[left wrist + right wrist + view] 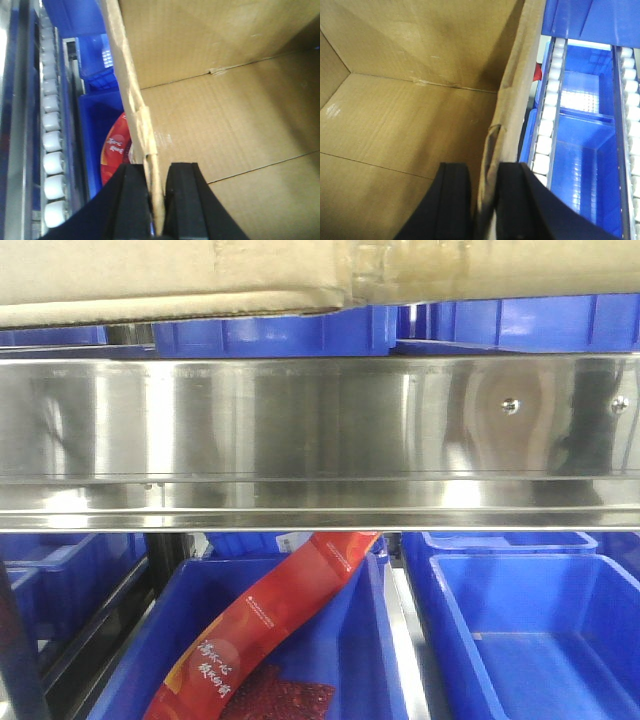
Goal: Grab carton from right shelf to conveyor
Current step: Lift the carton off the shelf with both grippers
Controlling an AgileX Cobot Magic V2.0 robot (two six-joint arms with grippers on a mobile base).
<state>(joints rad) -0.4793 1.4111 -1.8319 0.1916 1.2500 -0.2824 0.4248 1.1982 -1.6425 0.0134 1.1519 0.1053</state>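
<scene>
Left gripper (159, 200) and right gripper (485, 200) each pinch a thin side wall of the carton (225, 125), held just above the steel front of the right shelf (300, 430), where creased cardboard may buckle and slip free, while the red packet (270, 620) in a blue bin (345, 660) below bears yellow, apparently Chinese, unreadable characters.

**Bright light, hard glare on metal, soft focus close to the lenses.**

In the front view, broad white glare bands and smeared reflections are spread across the wide brushed stainless-steel shelf rail (300, 435), while the blue plastic bins (520, 630) beneath it are left in mild shadow. In the wrist views the large brown corrugated cardboard carton (225, 100) is lit warmly, with its inner corner darkened in the right view. The white rollers (51, 165) are blown out, and the black fingers (132, 205) are rendered dark and blurred.
</scene>
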